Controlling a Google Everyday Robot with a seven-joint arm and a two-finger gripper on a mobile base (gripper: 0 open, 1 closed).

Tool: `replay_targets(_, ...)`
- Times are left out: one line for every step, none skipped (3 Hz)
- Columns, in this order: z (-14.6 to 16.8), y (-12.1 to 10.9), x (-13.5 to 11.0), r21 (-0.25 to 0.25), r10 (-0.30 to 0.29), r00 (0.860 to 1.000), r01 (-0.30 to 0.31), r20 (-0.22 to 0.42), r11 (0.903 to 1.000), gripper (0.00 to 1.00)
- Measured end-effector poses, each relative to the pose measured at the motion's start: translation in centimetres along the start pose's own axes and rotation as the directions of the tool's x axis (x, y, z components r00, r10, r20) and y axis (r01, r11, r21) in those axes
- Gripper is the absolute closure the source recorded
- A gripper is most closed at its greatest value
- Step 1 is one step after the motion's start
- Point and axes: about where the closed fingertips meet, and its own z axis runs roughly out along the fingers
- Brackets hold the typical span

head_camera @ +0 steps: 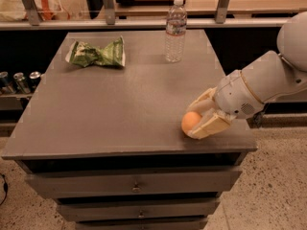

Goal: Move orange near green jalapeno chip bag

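The gripper [194,120] is at the near right edge of the table [120,109], fingers around the orange [190,122] — they seem to clamp it. The green jalapeno chip bag [96,55] lies well apart, far left.

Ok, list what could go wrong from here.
1. The orange sits close to the front edge of the table, with the pincer right at it; a nudge could roll it off.
2. The water bottle stands upright at the back, and the arm might tip it while sweeping towards the chip bag.
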Motion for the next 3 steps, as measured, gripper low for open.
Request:
replay_targets(0.0,0.0,0.2,-0.005,0.006,1.000,-0.006,-0.006,1.0000,0.87)
replay_targets(-0.9,-0.4,-0.1,0.008,-0.001,1.000,0.001,-0.013,1.0000,1.00)
replay_targets(-3.3,-1.4,-1.5,0.057,0.000,1.000,0.000,-0.003,0.9984,1.00)
